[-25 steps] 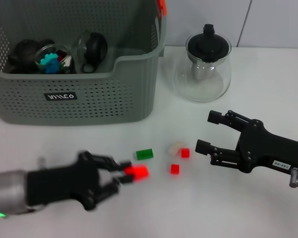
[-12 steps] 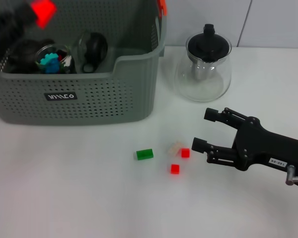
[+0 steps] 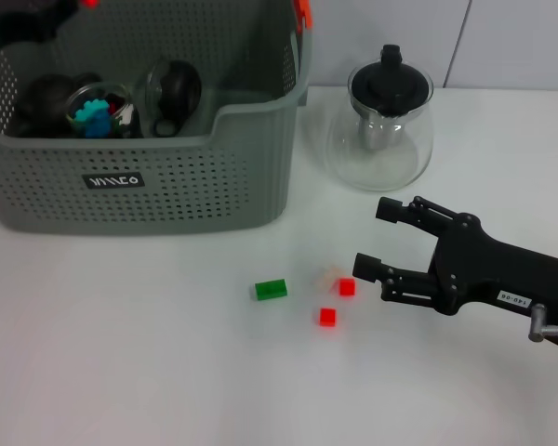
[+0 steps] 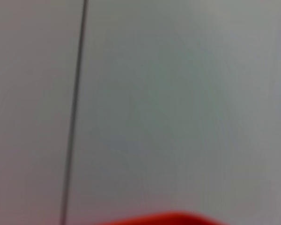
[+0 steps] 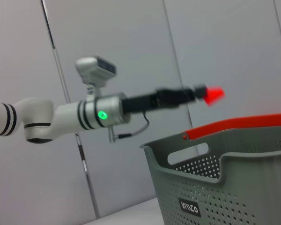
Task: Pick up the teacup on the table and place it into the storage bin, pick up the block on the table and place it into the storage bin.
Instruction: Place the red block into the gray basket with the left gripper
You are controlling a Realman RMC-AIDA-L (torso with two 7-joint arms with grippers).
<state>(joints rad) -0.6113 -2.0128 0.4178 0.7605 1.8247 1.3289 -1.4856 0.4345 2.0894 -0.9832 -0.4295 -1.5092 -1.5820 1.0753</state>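
The desk (image 3: 121, 353) is white, smooth and matt. On it stands the storage bin (image 3: 195, 186), a big grey plastic basket with many small holes in its walls and a dipped front rim; dark teaware and a glass jar lie inside. Beside the bin is a round glass teapot (image 3: 381, 121) with a black lid.

The right pincer (image 3: 372, 243) hovers open near the loose blocks in front of the bin, gripping nothing. The left pincer (image 5: 200, 93) is raised above the back of the bin and is closed on a red block (image 5: 214, 94).

A green block (image 3: 271, 289) and two small red blocks (image 3: 327, 317) wait on the desk. I judge them light, stiff and a little slippery; flat opposite sides are the best place to grip.
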